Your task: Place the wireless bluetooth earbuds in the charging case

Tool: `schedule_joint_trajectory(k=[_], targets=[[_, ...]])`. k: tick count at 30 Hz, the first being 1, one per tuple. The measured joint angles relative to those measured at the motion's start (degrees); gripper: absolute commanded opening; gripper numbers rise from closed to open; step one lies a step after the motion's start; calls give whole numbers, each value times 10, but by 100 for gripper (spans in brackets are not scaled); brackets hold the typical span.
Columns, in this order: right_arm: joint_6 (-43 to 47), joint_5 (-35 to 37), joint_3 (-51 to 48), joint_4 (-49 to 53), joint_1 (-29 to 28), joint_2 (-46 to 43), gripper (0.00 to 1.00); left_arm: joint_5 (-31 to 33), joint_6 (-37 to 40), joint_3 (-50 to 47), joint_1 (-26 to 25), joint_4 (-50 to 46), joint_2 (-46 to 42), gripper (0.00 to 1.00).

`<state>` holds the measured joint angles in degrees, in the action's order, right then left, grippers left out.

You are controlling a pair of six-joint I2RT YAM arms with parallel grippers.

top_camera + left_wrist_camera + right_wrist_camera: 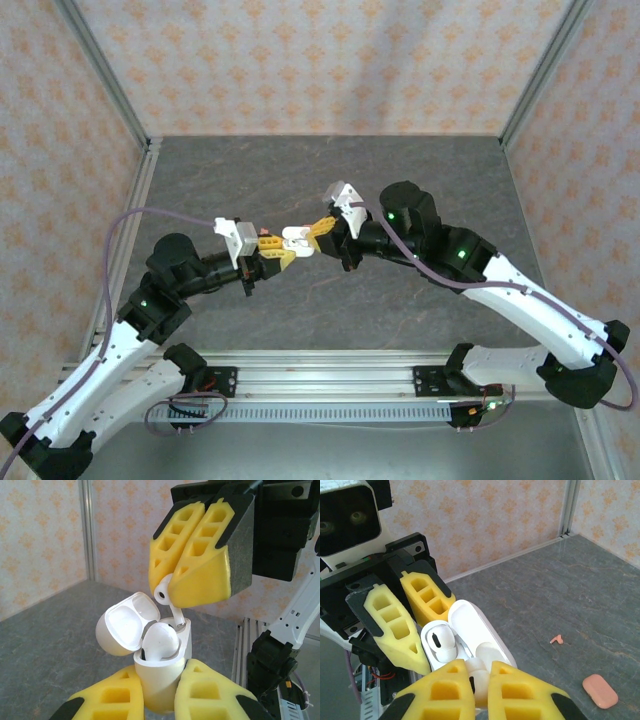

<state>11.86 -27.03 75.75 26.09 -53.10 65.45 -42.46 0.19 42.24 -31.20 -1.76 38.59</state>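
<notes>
The white case (pixel 159 680) is gripped, lid open, by the left end effector (pixel 162 672) at the bottom of the left wrist frame. One white bud (pixel 160 641) is seated. A second white bud (pixel 164 594) is pinched by the right end effector (pixel 170 580) above, its stem at the free socket, judged not yet pushed home. A coral bud (pixel 556 640) and coral case (pixel 600 691) lie apart at lower right, on a grey stone-patterned surface (pixel 570 590) enclosed by orange-motif walls (pixel 485 515).
</notes>
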Motion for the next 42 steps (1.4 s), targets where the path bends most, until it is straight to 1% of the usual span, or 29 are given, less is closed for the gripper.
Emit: schedule_joint_trajectory(k=[24, 35, 42], targets=[[5, -4, -11, -17, 0, -8, 10, 0, -4, 0, -3, 3, 2, 0], [50, -5, -11, -12, 0, -5, 10, 0, -4, 0, -3, 3, 2, 0], [94, -13, -11, -13, 0, -4, 10, 0, -4, 0, -3, 3, 2, 0]])
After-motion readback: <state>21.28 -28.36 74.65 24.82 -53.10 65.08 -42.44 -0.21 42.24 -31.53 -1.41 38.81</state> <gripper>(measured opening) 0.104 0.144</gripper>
